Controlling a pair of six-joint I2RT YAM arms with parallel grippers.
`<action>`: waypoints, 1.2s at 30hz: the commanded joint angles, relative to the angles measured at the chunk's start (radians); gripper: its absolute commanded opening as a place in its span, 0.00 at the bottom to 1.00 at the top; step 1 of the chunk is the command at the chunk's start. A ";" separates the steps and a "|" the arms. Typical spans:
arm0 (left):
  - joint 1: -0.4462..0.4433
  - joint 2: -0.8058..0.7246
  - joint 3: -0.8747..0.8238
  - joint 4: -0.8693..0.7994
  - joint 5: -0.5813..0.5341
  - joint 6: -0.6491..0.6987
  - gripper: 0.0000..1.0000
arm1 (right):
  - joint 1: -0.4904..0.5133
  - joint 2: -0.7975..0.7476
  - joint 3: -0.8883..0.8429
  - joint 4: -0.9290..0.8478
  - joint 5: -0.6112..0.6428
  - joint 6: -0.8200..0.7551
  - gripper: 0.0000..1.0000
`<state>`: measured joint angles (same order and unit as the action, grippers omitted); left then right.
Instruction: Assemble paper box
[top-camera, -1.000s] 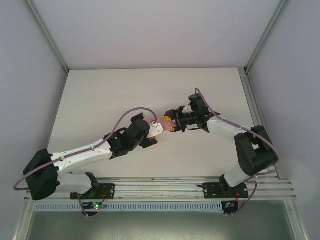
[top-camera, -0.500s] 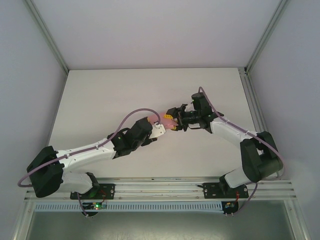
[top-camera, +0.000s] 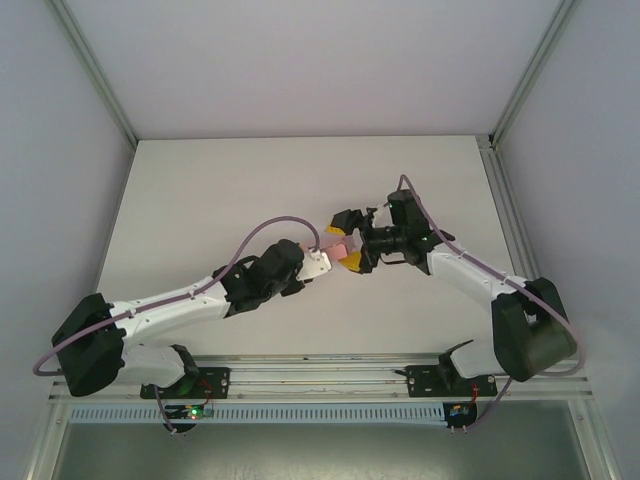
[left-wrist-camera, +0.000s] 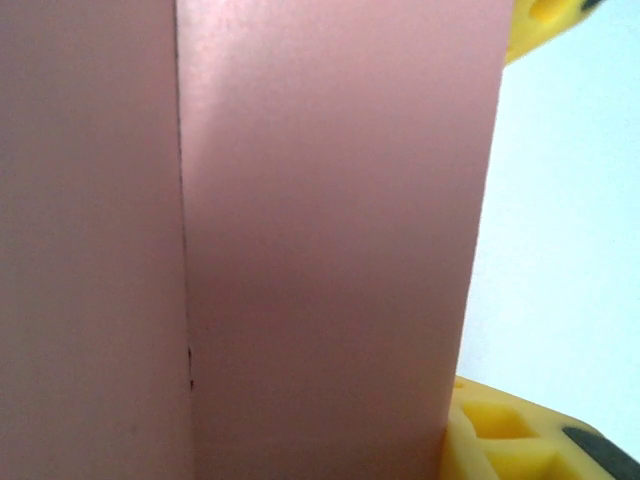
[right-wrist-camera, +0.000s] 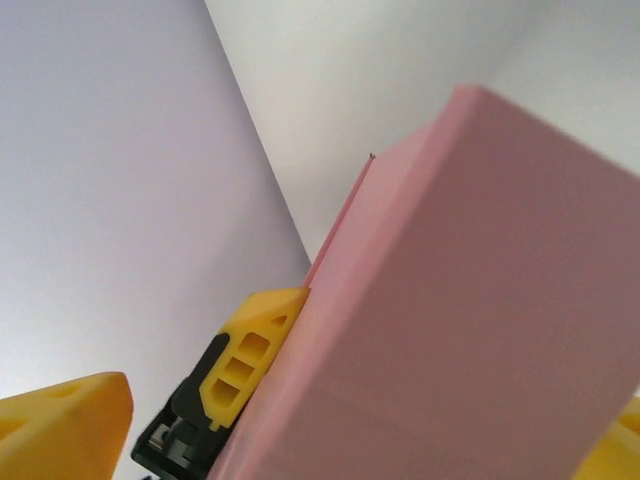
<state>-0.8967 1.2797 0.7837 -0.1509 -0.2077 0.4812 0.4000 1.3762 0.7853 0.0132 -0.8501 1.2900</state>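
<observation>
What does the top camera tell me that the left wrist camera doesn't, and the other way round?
Top: both arms meet above the table. The left hand and right hand are on opposite sides of the box, and the right hand's jaws are spread wide.
Left wrist: the box's smooth pink face up close, with a straight fold line running top to bottom and yellow finger pads at its right edge.
Both: the pink box with a hand right at it.
</observation>
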 joint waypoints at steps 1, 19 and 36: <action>0.010 -0.046 0.024 -0.092 0.066 -0.038 0.35 | -0.022 -0.072 0.007 -0.070 0.083 -0.166 0.98; 0.288 0.272 0.380 -0.712 0.483 0.089 0.39 | -0.074 -0.486 -0.001 -0.177 0.408 -1.094 0.98; 0.293 0.424 0.481 -0.744 0.525 0.181 0.41 | 0.117 0.006 0.253 -0.440 0.396 -1.436 0.53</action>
<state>-0.6025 1.6909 1.2491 -0.8570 0.3031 0.6281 0.5133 1.3457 1.0019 -0.3763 -0.4423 -0.0731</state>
